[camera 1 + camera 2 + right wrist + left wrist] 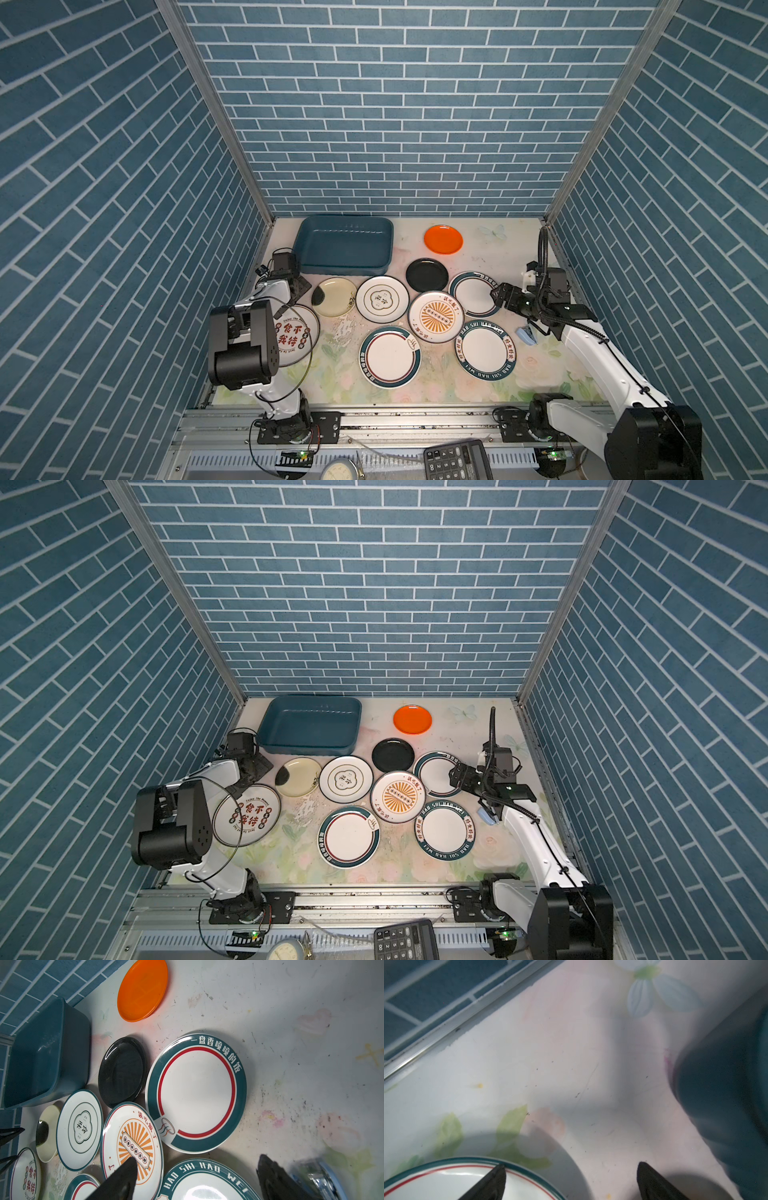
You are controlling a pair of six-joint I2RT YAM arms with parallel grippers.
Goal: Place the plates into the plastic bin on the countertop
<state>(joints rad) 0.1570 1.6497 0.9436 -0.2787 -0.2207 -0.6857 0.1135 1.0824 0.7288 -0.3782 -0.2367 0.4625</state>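
The dark teal plastic bin (345, 249) (309, 727) stands empty at the back left of the floral countertop (498, 257). In front of it and to its right lie several plates: orange (443, 239), black (427, 274), cream (334, 297), a sunburst one (436, 316) and teal-rimmed ones (390, 356) (487, 349). My left gripper (300, 287) (571, 1167) is open beside the bin (726, 1095), one finger over the rim of the red-character plate (297, 336) (446, 1180). My right gripper (496, 297) (197, 1165) hangs open over the right teal-rimmed plate (471, 294) (197, 1093), holding nothing.
A small light-blue object (527, 336) (318, 1176) lies under the right arm. Blue brick walls close in three sides. A metal rail (415, 419) runs along the front, with a calculator (455, 459) beyond it.
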